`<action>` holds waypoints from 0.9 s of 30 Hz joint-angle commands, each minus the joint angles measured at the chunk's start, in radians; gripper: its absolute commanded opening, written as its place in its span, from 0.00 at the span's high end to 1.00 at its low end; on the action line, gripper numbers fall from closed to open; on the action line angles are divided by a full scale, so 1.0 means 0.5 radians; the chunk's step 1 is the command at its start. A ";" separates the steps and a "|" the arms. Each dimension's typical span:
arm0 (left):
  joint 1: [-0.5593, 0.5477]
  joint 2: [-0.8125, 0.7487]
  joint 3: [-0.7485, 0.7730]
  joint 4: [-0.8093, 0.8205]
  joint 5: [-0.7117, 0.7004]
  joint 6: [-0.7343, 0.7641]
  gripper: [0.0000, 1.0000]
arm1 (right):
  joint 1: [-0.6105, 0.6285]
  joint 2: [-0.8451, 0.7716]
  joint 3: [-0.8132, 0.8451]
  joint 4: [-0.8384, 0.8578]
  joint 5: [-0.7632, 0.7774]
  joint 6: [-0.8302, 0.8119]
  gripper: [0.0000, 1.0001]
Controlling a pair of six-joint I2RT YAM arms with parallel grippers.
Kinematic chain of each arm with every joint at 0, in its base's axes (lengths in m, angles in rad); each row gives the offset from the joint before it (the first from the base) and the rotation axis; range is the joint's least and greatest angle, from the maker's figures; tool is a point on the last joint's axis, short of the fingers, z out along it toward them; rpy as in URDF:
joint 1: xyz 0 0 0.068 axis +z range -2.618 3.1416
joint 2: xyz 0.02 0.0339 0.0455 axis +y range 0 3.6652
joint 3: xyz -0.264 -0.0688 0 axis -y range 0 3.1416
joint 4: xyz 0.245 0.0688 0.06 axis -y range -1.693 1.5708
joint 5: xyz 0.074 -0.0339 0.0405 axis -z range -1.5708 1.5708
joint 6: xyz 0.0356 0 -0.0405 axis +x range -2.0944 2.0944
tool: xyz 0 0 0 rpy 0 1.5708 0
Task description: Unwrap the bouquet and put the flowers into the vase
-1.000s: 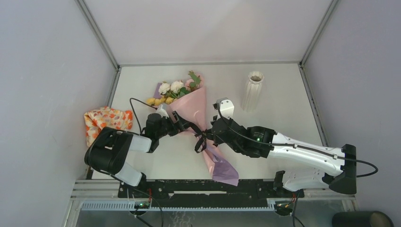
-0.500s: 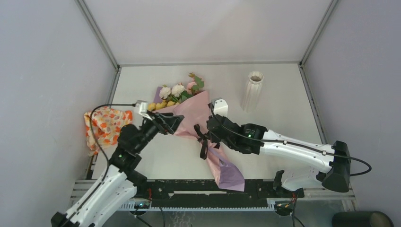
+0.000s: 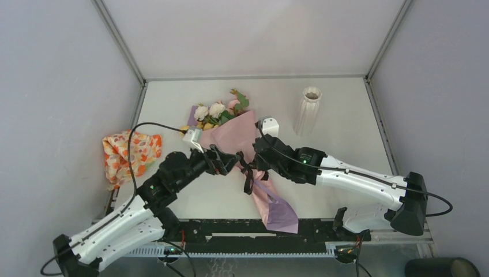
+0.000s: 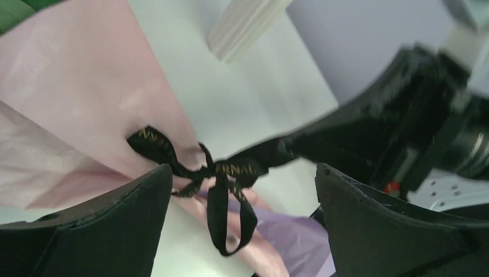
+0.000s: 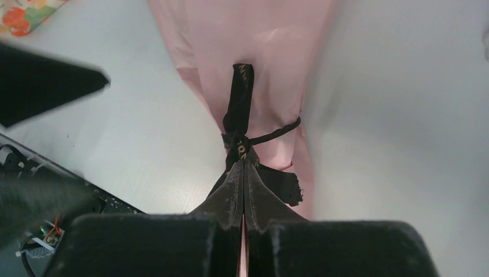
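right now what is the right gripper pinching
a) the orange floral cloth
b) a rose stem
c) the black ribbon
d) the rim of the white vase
c: in the right wrist view the right gripper has its fingers pressed together on the black ribbon tied round the pink paper of the bouquet.

Both white arms reach toward the centre. The left black two-finger gripper [image 3: 229,161] is spread wide; the right black two-finger gripper [image 3: 257,158] pinches a black ribbon [image 5: 239,98].
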 commanded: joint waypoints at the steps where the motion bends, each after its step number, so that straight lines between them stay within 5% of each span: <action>1: -0.524 0.050 0.200 -0.383 -0.939 0.294 0.03 | -0.108 -0.008 0.027 0.106 -0.116 0.026 1.00; 8: -1.219 0.644 0.372 -0.562 -1.923 0.369 0.12 | -0.244 0.046 0.027 0.187 -0.487 -0.029 1.00; 14: -1.446 1.200 0.702 -0.835 -2.441 0.229 0.12 | -0.291 0.135 0.027 0.189 -0.588 -0.044 1.00; 21: -1.553 1.417 0.849 -0.950 -2.624 0.117 0.12 | -0.300 0.144 0.027 0.190 -0.604 -0.058 1.00; 27: -1.595 1.395 0.759 -0.741 -2.560 0.246 0.15 | -0.323 0.122 0.029 0.242 -0.727 -0.077 1.00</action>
